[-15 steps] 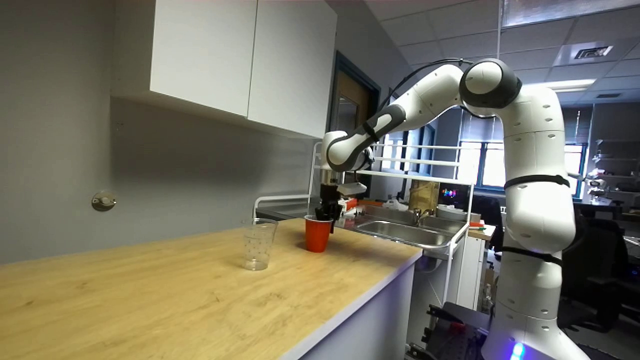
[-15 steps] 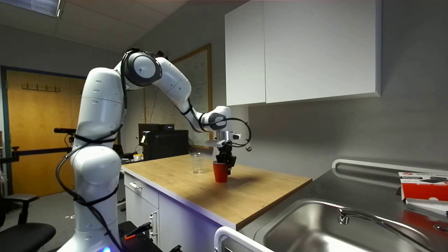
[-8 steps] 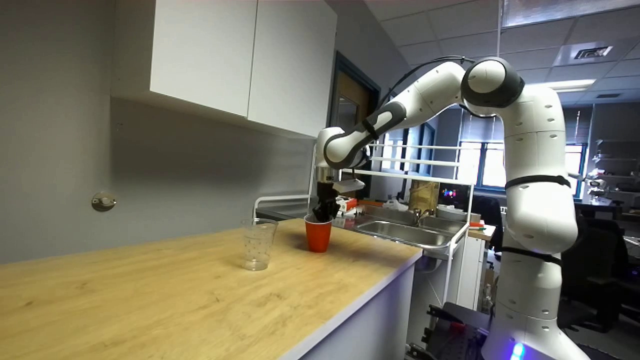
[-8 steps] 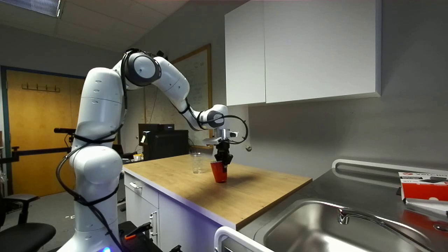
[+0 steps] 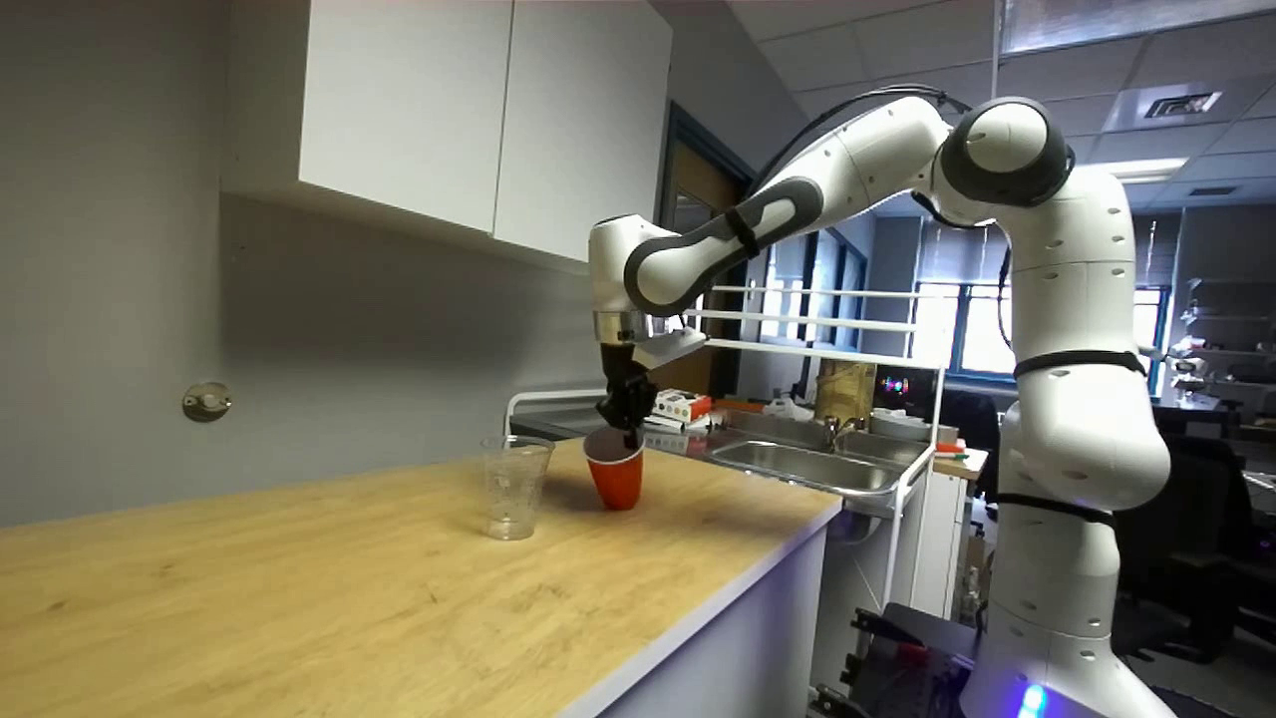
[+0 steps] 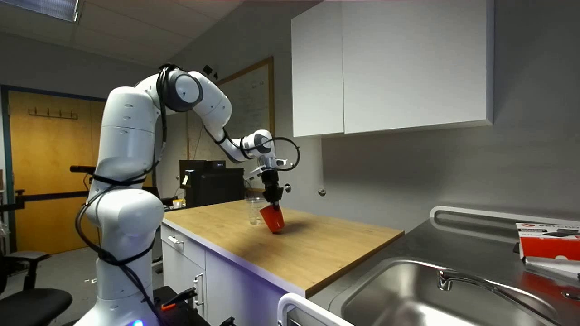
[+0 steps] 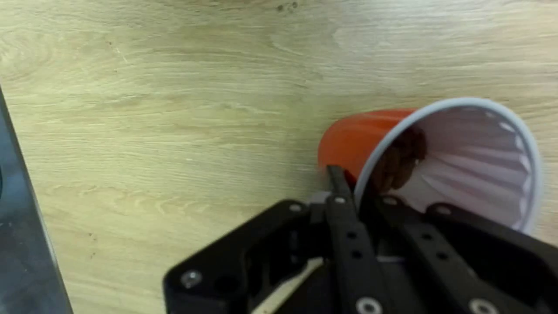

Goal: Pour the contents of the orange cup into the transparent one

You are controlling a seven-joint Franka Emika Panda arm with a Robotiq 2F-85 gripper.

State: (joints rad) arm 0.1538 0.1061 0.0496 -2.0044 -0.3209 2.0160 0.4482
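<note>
1. Gripper (image 7: 355,186): clamped across the wall of red-orange plastic cup (image 5: 618,483).
2. Cup: tilted toward clear tumbler (image 5: 513,491); base contact with counter (image 5: 339,598) unclear; brown pieces (image 7: 396,163) within.
3. Tumbler: upright on counter, near cup.
4. Step, presumably: lifting before pour; next calls for rim raised over tumbler, then tipping.

In an ext. view, there is a narrow gap btw. orange cup (image 5: 618,482) and clear cup (image 5: 514,491); passing is poss. on near side, over counter (image 5: 399,598). At the back, wall cab. (image 5: 469,110) limits the height.
</note>
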